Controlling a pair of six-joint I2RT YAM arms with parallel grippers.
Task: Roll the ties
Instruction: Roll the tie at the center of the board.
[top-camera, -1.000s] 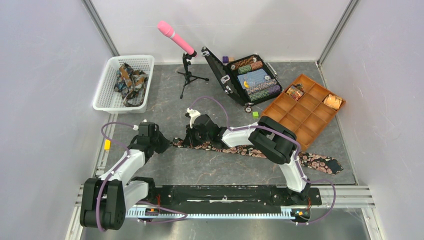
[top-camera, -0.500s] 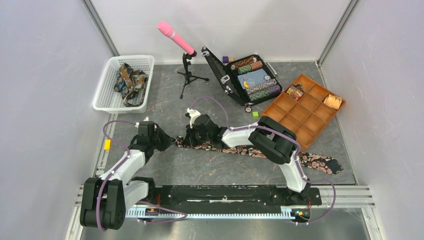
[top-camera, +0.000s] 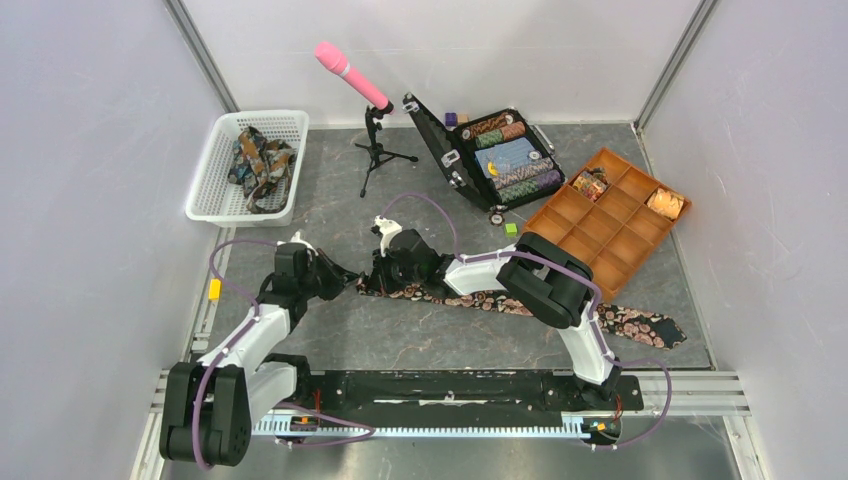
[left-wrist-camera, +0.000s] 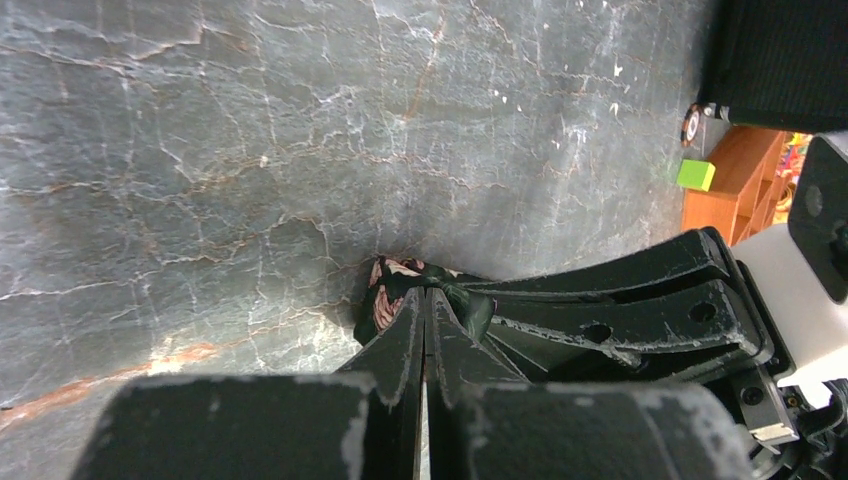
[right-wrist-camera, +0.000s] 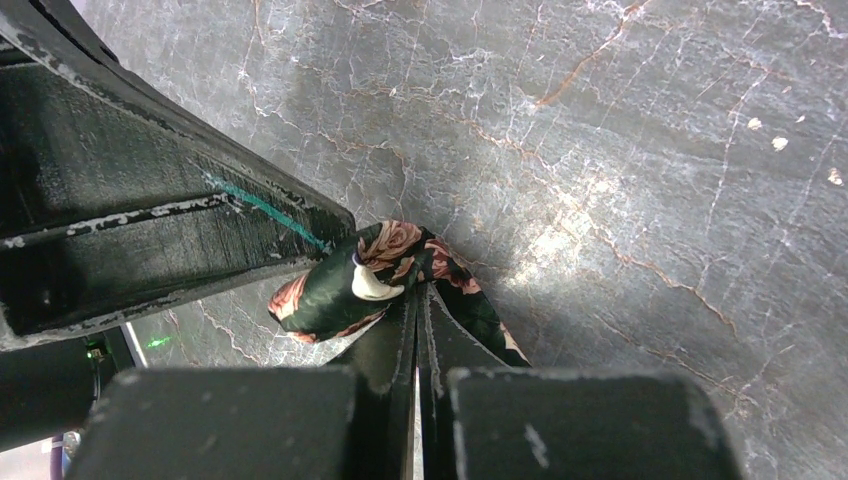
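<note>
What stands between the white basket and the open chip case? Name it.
The pink microphone on its tripod, seen in the top view.

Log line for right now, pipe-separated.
roll: not yet begun | left gripper: shut on tie narrow end | right gripper: shut on same end | rest of tie: lying flat, unrolled

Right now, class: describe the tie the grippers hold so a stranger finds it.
Start at the near side of the grey table. The dark paisley tie lies stretched there, one end pinched by the left gripper and right gripper; the other ties sit crumpled in the white basket.
</note>
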